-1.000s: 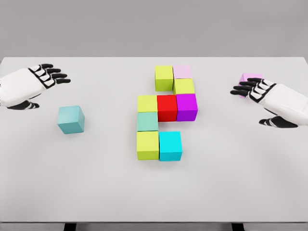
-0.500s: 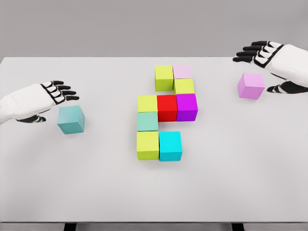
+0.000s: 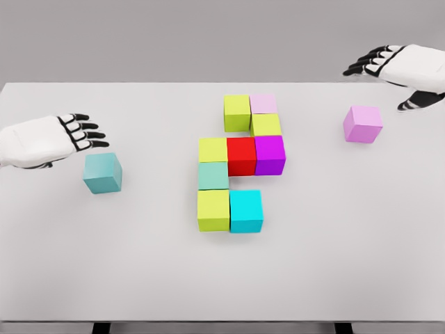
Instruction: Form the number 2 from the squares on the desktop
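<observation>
Nine clustered cubes, teal cube, pink cube, table

i see a broad, flat, pale grey tabletop filling most of my view, smooth and matte. its far edge runs straight across near the top. behind it stands a plain grey wall. at the near edge, two dark table supports poke out below, one toward each side.
</observation>
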Robot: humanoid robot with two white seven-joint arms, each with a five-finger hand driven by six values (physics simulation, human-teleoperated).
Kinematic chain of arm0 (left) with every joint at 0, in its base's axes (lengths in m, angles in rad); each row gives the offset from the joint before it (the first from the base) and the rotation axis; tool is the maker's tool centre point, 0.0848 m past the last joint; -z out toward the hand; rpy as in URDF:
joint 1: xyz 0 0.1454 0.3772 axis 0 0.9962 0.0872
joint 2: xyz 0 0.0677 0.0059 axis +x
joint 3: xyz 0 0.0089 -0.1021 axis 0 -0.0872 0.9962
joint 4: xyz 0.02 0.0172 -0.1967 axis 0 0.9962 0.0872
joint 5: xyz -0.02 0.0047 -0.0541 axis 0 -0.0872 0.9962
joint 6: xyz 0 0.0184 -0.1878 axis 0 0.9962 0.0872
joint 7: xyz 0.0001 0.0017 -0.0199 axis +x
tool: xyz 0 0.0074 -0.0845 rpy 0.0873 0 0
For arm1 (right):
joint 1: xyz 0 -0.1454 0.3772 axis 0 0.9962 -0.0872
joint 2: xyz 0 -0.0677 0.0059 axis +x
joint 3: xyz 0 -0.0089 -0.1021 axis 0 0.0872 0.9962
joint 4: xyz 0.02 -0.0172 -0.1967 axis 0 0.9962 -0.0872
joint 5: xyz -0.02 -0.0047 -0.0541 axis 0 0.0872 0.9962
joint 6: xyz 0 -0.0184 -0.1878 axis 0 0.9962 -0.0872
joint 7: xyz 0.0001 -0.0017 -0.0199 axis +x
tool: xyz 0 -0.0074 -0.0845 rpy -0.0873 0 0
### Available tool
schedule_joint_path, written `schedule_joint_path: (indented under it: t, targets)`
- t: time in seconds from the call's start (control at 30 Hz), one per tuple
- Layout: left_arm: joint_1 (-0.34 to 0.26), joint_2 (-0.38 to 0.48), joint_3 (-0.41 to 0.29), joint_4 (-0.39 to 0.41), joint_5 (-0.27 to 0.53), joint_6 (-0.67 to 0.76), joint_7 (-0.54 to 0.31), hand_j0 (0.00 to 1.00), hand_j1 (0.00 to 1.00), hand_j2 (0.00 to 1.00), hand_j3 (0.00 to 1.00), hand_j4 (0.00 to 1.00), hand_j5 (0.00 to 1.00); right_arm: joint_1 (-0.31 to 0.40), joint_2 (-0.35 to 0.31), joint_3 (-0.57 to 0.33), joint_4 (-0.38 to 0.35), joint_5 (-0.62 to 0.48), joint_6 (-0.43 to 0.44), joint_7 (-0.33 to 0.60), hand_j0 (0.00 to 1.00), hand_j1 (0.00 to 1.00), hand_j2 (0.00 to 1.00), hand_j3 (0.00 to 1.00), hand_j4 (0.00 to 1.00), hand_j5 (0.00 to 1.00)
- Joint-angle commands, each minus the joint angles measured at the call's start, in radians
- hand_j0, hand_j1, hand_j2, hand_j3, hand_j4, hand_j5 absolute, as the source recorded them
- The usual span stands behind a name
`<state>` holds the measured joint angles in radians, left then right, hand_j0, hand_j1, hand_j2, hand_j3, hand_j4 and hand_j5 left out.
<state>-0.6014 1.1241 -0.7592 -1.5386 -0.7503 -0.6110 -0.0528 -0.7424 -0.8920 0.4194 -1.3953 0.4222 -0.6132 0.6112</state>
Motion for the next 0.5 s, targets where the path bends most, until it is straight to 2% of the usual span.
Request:
schedule_joint_path:
  t: [0.0, 0.1, 0.17, 0.3, 0.47]
  targets:
    - [0.000, -0.001, -0.049, -0.002, 0.002, 0.000, -0.012, 1.00, 1.00, 1.00, 1.00, 1.00, 1.00, -0.005, -0.024, 0.022, 0.048, 0.004, 0.002, 0.000, 0.98, 0.98, 0.98, 0.98, 0.98, 0.98]
    - [-0.005, -0.029, -0.058, 0.002, 0.000, 0.000, -0.062, 1.00, 1.00, 1.00, 1.00, 1.00, 1.00, -0.018, -0.016, 0.070, 0.068, 0.052, 0.002, 0.000, 0.98, 0.98, 0.98, 0.98, 0.98, 0.98]
    - [-0.018, -0.030, -0.074, 0.008, 0.000, 0.000, -0.064, 1.00, 1.00, 1.00, 1.00, 1.00, 1.00, -0.035, -0.008, 0.108, 0.078, 0.061, 0.002, 0.000, 0.98, 0.98, 0.98, 0.98, 0.98, 0.98]
    - [-0.089, -0.093, -0.135, 0.054, -0.006, 0.000, -0.064, 1.00, 1.00, 1.00, 1.00, 1.00, 1.00, -0.080, 0.061, 0.130, 0.194, 0.131, 0.002, 0.000, 0.98, 0.98, 0.98, 0.98, 0.98, 0.98]
    - [-0.098, -0.095, -0.149, 0.055, -0.006, 0.000, -0.064, 1.00, 1.00, 1.00, 1.00, 1.00, 1.00, -0.107, 0.128, 0.151, 0.277, 0.217, 0.002, 0.000, 0.98, 0.98, 0.98, 0.98, 0.98, 0.98]
